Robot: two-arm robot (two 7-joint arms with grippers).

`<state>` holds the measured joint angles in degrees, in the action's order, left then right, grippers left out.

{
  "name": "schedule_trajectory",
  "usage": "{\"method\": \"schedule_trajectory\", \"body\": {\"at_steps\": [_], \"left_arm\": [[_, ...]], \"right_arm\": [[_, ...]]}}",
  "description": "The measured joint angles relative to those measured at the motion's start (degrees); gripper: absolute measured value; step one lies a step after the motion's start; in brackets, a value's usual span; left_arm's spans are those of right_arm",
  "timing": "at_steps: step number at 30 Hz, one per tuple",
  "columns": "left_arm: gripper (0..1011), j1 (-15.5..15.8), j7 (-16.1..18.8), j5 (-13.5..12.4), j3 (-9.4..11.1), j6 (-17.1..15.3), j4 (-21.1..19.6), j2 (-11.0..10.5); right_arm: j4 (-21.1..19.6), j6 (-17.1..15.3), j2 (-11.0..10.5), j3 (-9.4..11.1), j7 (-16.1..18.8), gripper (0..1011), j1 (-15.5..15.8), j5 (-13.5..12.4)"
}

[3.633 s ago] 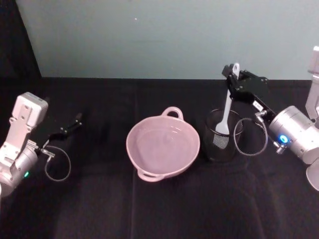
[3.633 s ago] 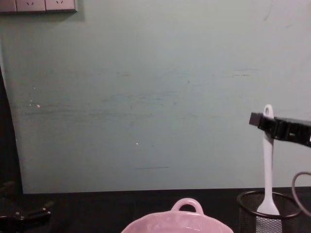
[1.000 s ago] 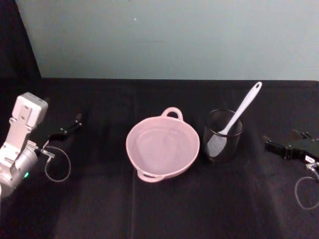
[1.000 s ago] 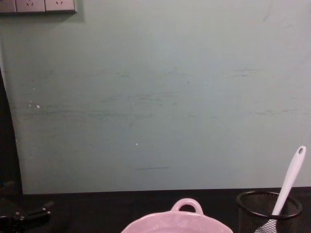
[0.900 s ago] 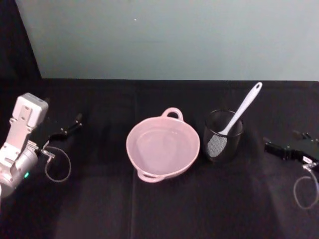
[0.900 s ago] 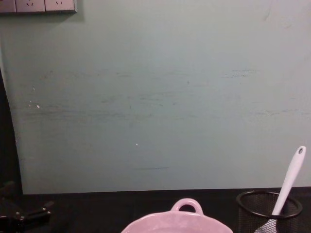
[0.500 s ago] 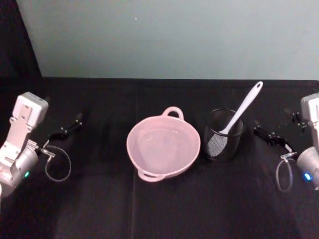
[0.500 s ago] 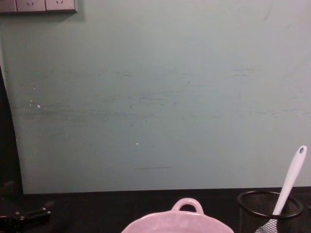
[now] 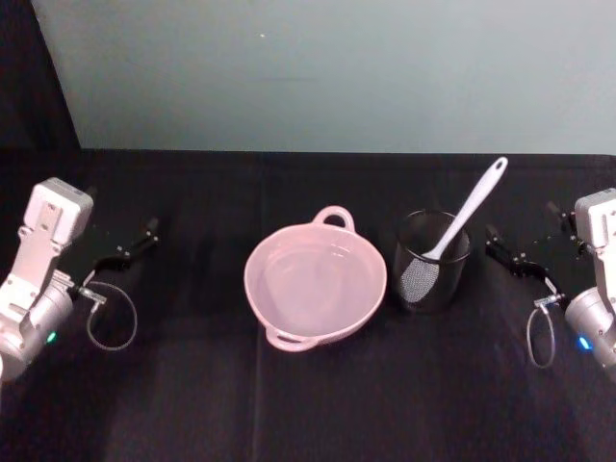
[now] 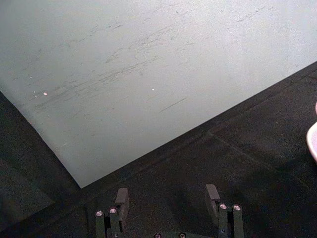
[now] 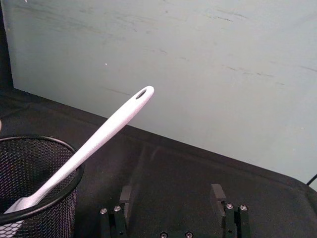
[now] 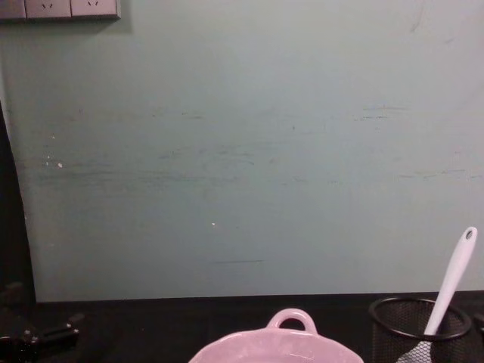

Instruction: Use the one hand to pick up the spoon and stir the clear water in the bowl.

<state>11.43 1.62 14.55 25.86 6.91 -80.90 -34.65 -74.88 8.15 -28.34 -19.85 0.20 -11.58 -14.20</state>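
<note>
Head view: pink bowl (image 9: 316, 287) at centre of the black surface (image 9: 308, 404), clear water (image 9: 313, 284) showing as faint glints; spoon (image 9: 465, 212) leaning in the mesh cup (image 9: 430, 262) just right of the bowl, held by nothing. Right gripper (image 9: 534, 248) right of the cup, apart from it; left gripper (image 9: 123, 252) far left. Left wrist view: fingers (image 10: 122, 199) spread wide, empty. Right wrist view: fingers (image 11: 217, 194) spread wide, empty, spoon handle ahead. Chest view: bowl rim, cup and spoon at lower right.

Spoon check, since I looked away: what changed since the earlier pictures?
The right claw let go of the spoon, which now leans in the mesh cup, and drew back to the right, open. Bowl and left claw stayed put.
</note>
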Motion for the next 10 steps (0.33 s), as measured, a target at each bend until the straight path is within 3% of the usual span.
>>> {"method": "schedule_trajectory", "body": {"at_steps": [10], "left_arm": [[1011, 0.0, 0.0, 0.0, 0.0, 0.0, 0.0, 0.0]], "right_arm": [[-0.28, -0.6, -0.21, 0.08, 0.28, 1002, 0.06, -0.38]]}}
